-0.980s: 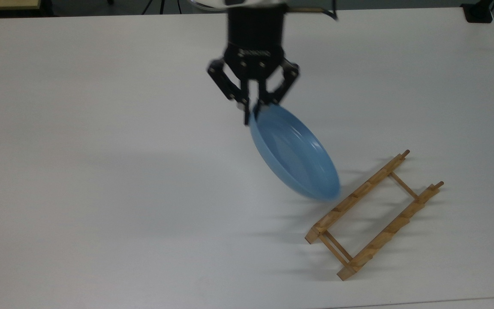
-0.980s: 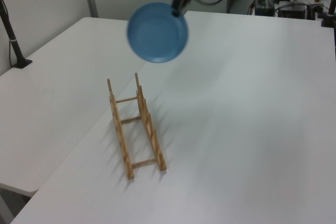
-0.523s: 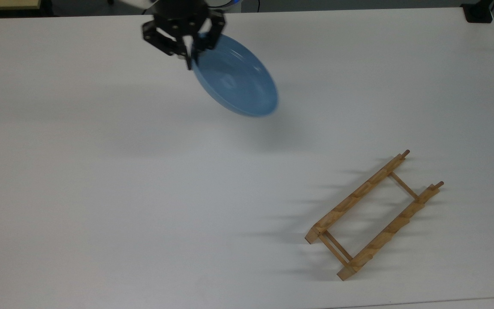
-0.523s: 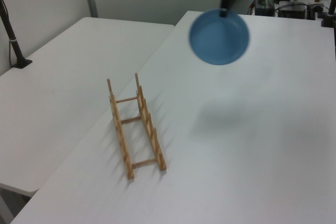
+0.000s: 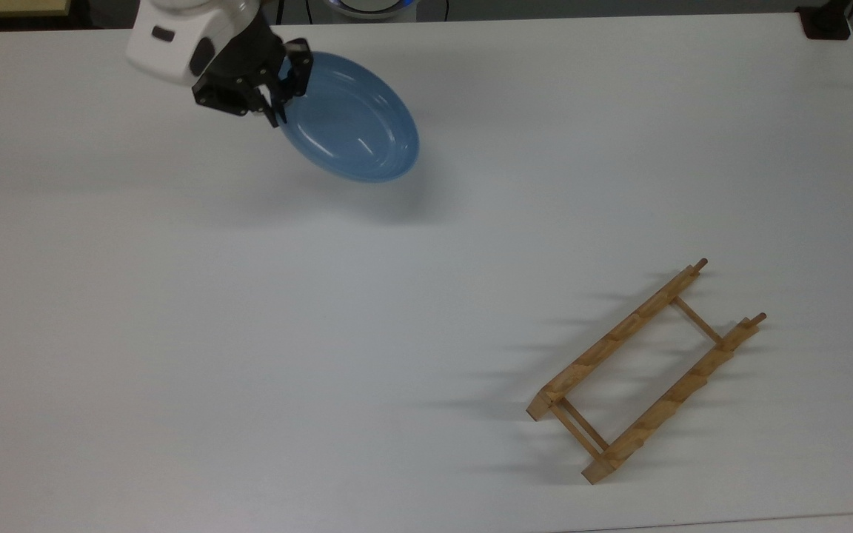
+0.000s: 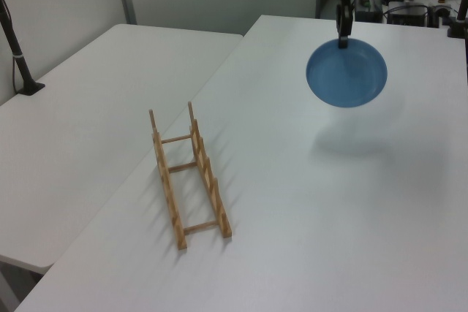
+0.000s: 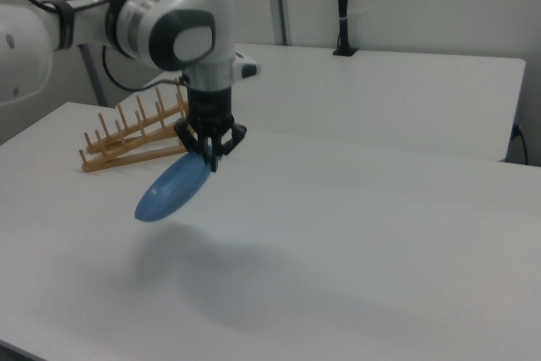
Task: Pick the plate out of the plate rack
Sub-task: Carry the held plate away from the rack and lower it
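Observation:
The light-blue plate hangs tilted above the white table, clear of its surface, near the top view's upper left. My gripper is shut on the plate's rim at its upper left edge. In the left view the plate hangs below my gripper at the far right. In the right view the plate slants down to the left from my gripper. The wooden plate rack stands empty on the table at the top view's lower right; the rack is far from the plate.
The white table spreads wide around the rack. A second white table adjoins it on the left view's left. A black post stands clamped at that table's far edge, and a black clamp sits at the top view's upper right corner.
My gripper has carried the plate away from the rack, toward the top view's upper left, and lower toward the table. The rack has stayed in place.

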